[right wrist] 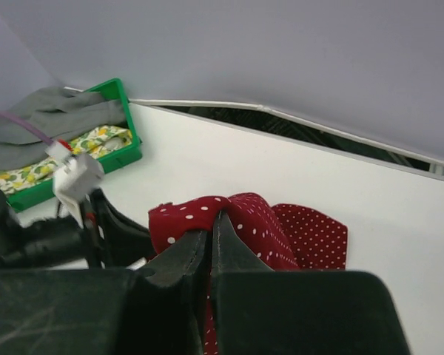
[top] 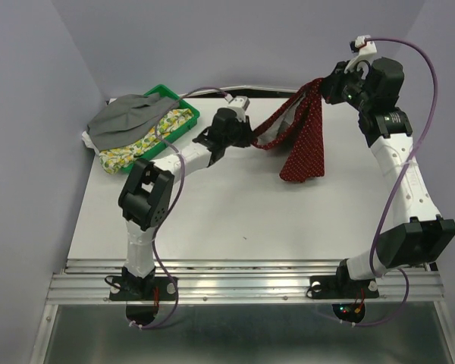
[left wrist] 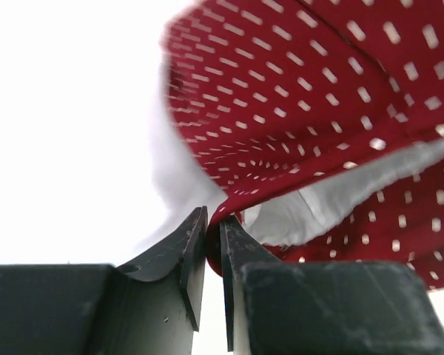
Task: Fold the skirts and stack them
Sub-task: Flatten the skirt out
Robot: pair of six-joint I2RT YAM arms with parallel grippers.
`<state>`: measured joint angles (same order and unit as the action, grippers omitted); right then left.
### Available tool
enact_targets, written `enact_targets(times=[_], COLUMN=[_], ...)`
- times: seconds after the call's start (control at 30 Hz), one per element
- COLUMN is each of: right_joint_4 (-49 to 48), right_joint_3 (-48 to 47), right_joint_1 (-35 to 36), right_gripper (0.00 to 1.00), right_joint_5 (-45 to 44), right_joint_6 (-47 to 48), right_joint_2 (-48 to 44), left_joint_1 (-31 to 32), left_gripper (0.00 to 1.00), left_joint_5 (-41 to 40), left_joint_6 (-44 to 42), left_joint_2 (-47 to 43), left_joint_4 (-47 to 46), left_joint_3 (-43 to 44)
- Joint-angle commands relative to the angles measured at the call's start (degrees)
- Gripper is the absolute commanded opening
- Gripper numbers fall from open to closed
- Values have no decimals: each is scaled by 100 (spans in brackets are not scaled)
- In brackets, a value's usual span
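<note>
Far left: green plastic tray [top: 186,107] in the table's far-left corner, close to the walls. I see only its far-right rim and end. The plain grey cloth skirt [top: 127,118] is heaped over it and spills off its left side. The white skirt with yellow-green lemon print [top: 129,153] lies under the grey one, mostly covered, with a crumpled strip showing at the near edge.

Centre: left gripper [left wrist: 213,216] is clenched on a fold of the dark red skirt with tiny white dots [top: 302,144]. Only a thin slit shows between the fingers [left wrist: 192,255]. Its wrist view is blown out white behind the cloth. From above the fingertips are hidden.

The red skirt hangs over the table, stretched between both tools. I cannot tell whether its low end touches.

Right: right gripper [right wrist: 211,219] is raised and pinched shut on the skirt's upper bunch.

A broad bare stretch of white table [top: 235,220] lies on the near side. The right elbow sits at the table's right edge.
</note>
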<state>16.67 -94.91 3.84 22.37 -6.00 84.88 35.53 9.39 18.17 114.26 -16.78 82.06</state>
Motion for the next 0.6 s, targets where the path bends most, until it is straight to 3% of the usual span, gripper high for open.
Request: enact_targets(times=[0.0,0.17,0.3,0.33,0.47,0.5,0.57], right_joint_4=[-418,-497,-919,-1041,-1139,-1148,-1148], right_joint_3=[-45,-36,-254,-656,-2291,-2634,-3619], right_joint_1=[-23,-409,-778,-866,-1148,-1148,-1201], right_gripper=[1,1,1,1,1,1,1], right_joint_5=[-837,-849,-848,-857,-989,-1024,-1076], right_joint_6=[537,1231,1610,1619,1637,1637,1637], right_joint_2=[-253,37,868,1098,2355,2584,3164], left_joint_1=[-581,-925,-1004,-1030,-1153,-1162,-1171], left_gripper=[23,23,23,23,23,0,0], left_joint_5=[-148,-148,-148,-148,-148,-1610,-1659], left_joint_6=[-183,-183,-183,-183,-183,-2889,-3030], left_joint_2=[-518,-353,525,754,1939,2012,2022], left_joint_4=[833,1247,1580,1616,1056,784,-305], left_joint_3=[801,1776,3400,4213,5880,5996,5805])
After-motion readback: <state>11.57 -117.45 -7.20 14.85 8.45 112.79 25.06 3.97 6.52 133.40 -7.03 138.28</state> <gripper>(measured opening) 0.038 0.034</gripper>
